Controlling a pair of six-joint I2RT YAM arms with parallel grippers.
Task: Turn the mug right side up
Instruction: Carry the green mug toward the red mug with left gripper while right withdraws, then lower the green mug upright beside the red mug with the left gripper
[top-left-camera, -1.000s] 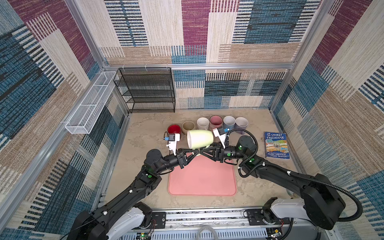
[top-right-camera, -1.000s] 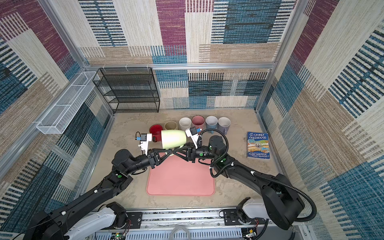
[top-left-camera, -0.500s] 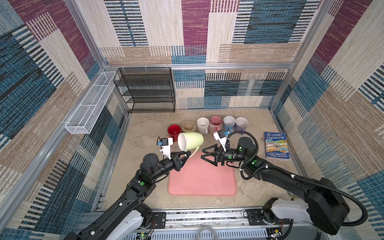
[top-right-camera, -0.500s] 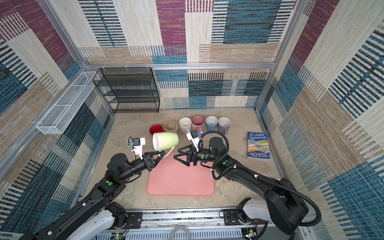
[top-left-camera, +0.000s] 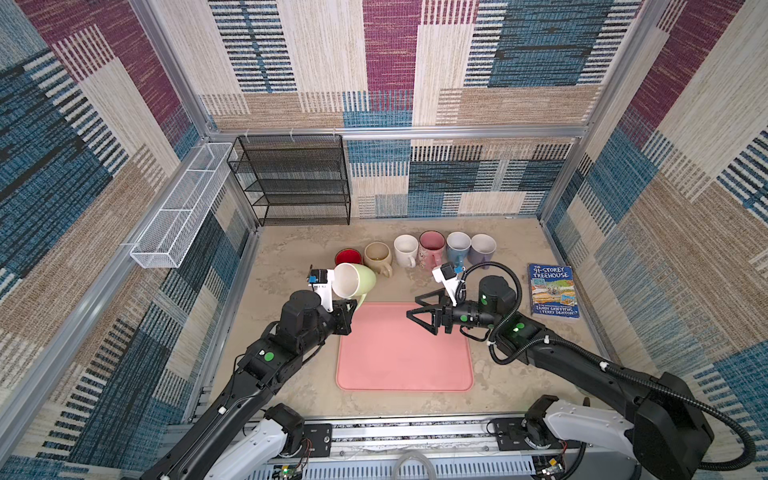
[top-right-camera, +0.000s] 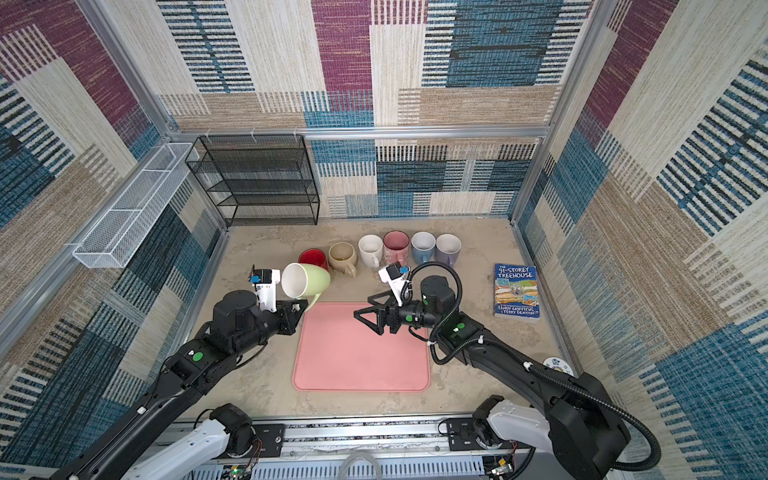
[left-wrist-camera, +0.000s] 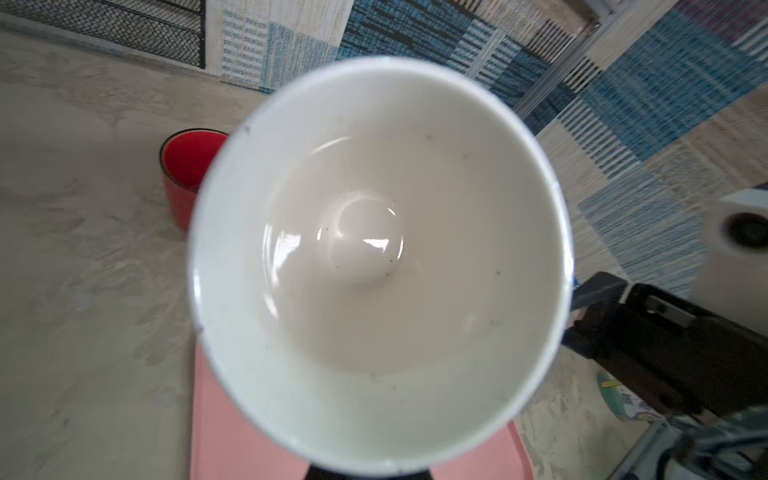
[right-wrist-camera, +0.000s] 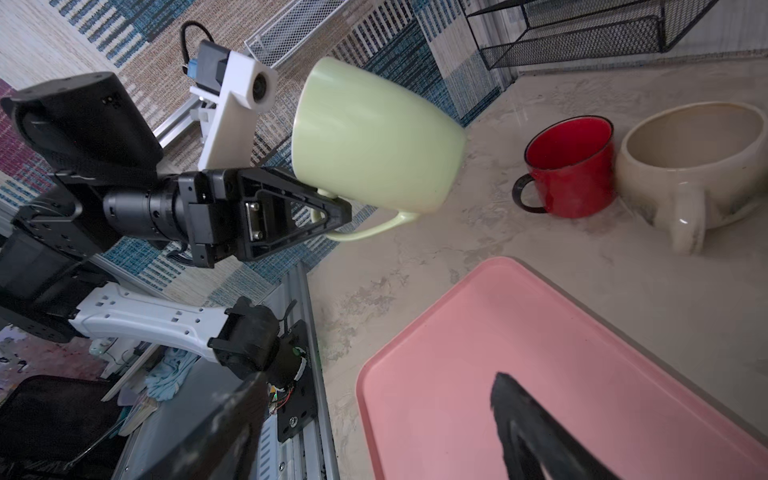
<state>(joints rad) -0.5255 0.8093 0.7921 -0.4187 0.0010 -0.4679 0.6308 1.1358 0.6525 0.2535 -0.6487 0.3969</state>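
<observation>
A light green mug (top-left-camera: 360, 277) (top-right-camera: 312, 279) with a white inside hangs in the air over the far left corner of the pink mat (top-left-camera: 403, 353). It is tipped on its side with its mouth toward the left. My left gripper (top-left-camera: 351, 306) (right-wrist-camera: 332, 212) is shut on its handle. In the left wrist view the mug's white inside (left-wrist-camera: 374, 249) fills the frame and hides the jaws. My right gripper (top-left-camera: 412, 308) (top-right-camera: 360, 308) stands open and empty over the mat, to the right of the mug and well apart from it. Its fingers (right-wrist-camera: 523, 424) show wide apart.
Behind the mat stands a row of upright mugs: red (top-left-camera: 348, 256), beige (top-left-camera: 378, 253), white (top-left-camera: 405, 249), pink (top-left-camera: 432, 245), blue (top-left-camera: 457, 245) and lavender (top-left-camera: 482, 247). A book (top-left-camera: 552, 291) lies at the right. A black wire rack (top-left-camera: 295, 178) and a white wire basket (top-left-camera: 183, 208) stand at the back left.
My right gripper let go of the mug, opened wide and stayed about where it was. My left gripper carried the mug left by its handle, and its mouth still points to the left.
</observation>
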